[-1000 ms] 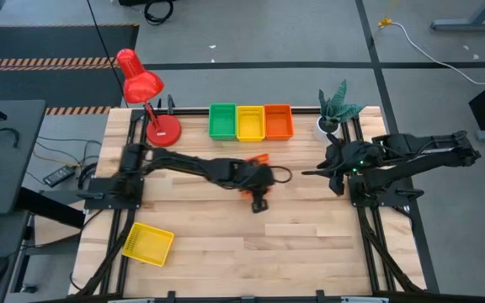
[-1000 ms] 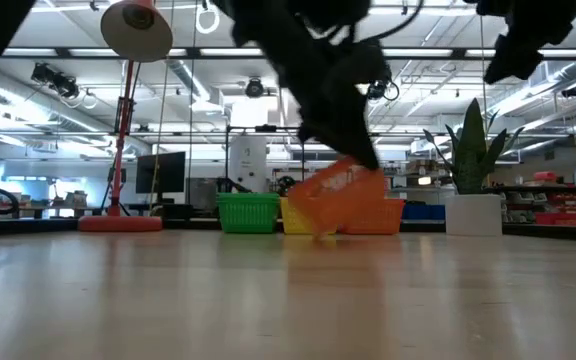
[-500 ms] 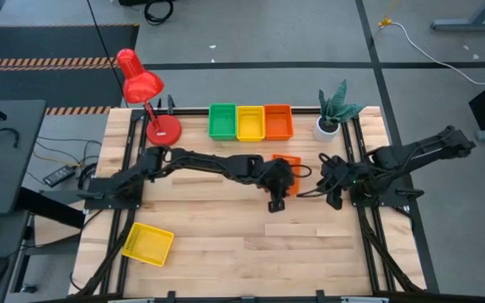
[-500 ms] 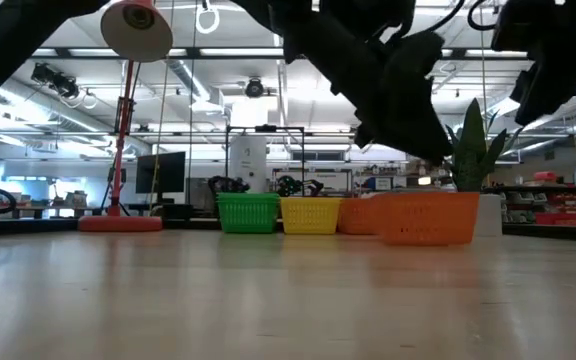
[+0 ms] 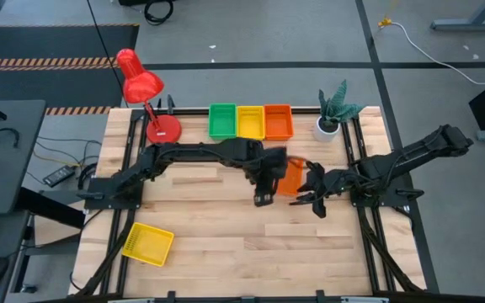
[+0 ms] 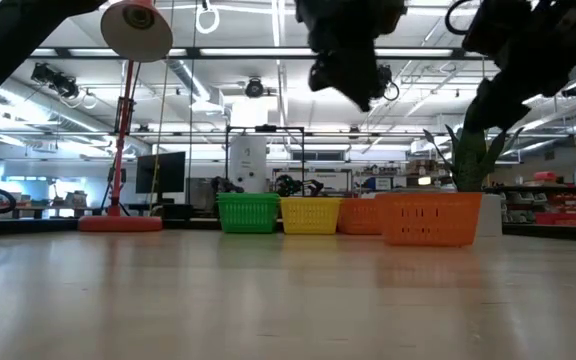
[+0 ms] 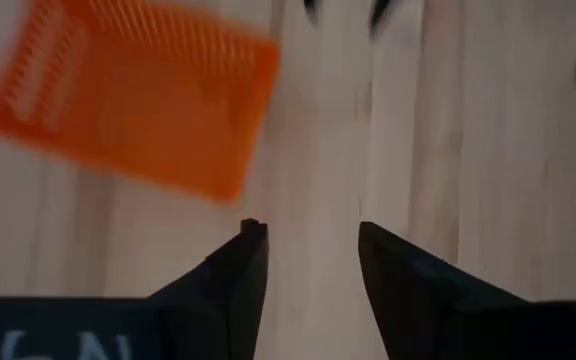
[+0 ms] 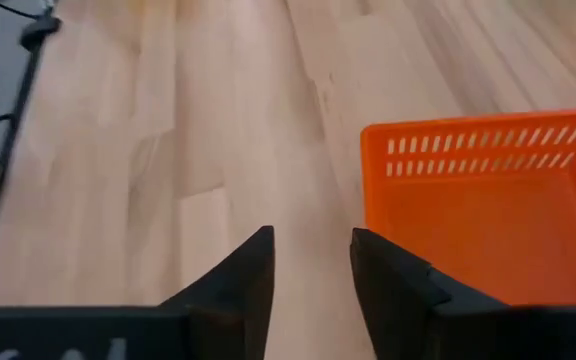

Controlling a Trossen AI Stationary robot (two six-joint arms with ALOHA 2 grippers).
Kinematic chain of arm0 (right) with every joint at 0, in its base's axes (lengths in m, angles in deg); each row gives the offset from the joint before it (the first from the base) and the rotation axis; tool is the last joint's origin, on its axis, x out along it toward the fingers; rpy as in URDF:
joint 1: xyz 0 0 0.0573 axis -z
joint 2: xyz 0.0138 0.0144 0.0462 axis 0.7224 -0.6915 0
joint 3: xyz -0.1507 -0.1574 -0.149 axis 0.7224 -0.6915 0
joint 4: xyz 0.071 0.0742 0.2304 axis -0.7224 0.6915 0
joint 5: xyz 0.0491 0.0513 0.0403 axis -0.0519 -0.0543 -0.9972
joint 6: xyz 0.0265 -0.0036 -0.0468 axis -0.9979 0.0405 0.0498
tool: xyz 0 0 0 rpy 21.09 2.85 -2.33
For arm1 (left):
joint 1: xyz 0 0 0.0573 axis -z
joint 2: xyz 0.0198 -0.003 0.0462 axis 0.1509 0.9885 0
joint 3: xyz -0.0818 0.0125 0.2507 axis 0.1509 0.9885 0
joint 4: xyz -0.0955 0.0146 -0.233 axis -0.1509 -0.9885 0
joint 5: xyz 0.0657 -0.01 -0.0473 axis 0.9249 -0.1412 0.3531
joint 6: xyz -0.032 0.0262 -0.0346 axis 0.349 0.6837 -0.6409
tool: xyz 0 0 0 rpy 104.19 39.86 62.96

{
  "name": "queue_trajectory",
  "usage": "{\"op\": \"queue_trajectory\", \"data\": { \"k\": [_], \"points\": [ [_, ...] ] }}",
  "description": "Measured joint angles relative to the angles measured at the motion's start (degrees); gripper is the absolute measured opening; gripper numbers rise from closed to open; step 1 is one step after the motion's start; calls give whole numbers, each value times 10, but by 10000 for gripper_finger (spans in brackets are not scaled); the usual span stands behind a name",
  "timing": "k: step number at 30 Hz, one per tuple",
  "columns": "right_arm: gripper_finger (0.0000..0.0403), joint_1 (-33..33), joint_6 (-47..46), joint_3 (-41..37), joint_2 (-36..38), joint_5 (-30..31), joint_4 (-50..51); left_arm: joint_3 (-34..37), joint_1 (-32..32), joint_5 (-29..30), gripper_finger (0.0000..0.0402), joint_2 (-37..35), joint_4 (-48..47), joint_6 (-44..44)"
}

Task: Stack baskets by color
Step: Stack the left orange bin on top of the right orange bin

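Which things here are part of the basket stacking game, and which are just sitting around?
Part of the job:
- loose orange basket
- green basket, yellow basket and orange basket in the back row
- yellow basket near the front corner

Just sitting around:
- red lamp
- white plant pot with its plant

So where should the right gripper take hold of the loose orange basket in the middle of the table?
Probably by the short rim wall facing the right gripper, coming down from above. The orange basket stands upright and open-topped on the table, so one finger can go inside that thin wall and one outside. The left gripper, open, is close on the far side.
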Motion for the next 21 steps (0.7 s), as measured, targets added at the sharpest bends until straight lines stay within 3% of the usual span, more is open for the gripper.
{"op": "queue_trajectory", "data": {
  "k": [9, 16, 21],
  "points": [
    [185, 15, 17, 0, -120, 29, -39, 27, 41, 4, 130, 2, -55, -34],
    [166, 27, 36, 0, -190, 28, -86, 27, 75, 106, 118, -10, -51, -71],
    [144, 36, 64, 0, -221, 30, -102, 27, 79, 132, 117, -10, -56, -89]
  ]
}}
